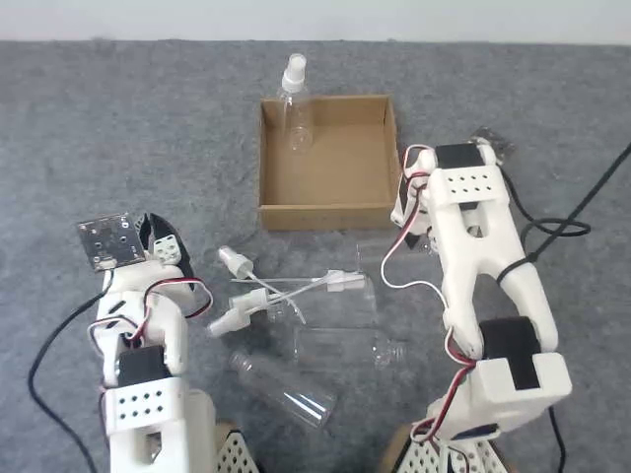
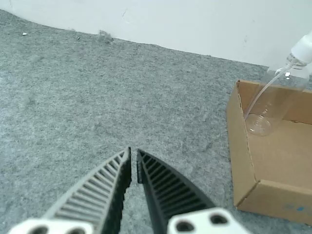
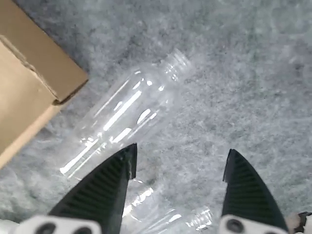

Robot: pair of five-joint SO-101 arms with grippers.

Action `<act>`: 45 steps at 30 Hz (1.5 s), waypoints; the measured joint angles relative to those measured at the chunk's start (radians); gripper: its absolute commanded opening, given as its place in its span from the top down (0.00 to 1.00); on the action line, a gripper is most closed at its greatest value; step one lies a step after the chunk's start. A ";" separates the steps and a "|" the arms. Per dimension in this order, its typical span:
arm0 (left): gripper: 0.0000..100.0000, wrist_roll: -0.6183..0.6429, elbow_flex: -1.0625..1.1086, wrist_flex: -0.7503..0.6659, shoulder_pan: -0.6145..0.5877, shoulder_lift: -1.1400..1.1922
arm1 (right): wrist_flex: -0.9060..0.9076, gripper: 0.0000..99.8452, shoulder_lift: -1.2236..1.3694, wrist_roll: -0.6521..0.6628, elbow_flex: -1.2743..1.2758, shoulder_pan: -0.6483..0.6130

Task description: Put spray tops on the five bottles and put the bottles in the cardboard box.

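So at the lower left of the high view, the left gripper (image 2: 134, 152) has its fingers (image 2: 105, 187) nearly together, nothing between them. Mid-frame, loose spray tops (image 1: 237, 261) and clear bottles (image 1: 286, 389) lie on the carpet (image 1: 118, 128). One capped bottle (image 1: 294, 103) leans inside the cardboard box (image 1: 325, 214) at upper centre. Over on the right, the right gripper (image 3: 181, 150) gapes wide and empty above a capless bottle (image 3: 126, 109).
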 measured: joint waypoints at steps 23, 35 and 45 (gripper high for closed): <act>0.98 0.000 0.000 0.000 0.000 0.000 | -0.425 0.75 0.000 -0.060 0.232 0.049; 0.98 0.000 0.000 0.000 0.000 0.000 | -0.508 0.85 0.000 -0.060 0.333 0.035; 0.98 0.000 0.000 0.000 0.000 0.000 | -0.491 0.91 0.000 -0.008 0.333 0.092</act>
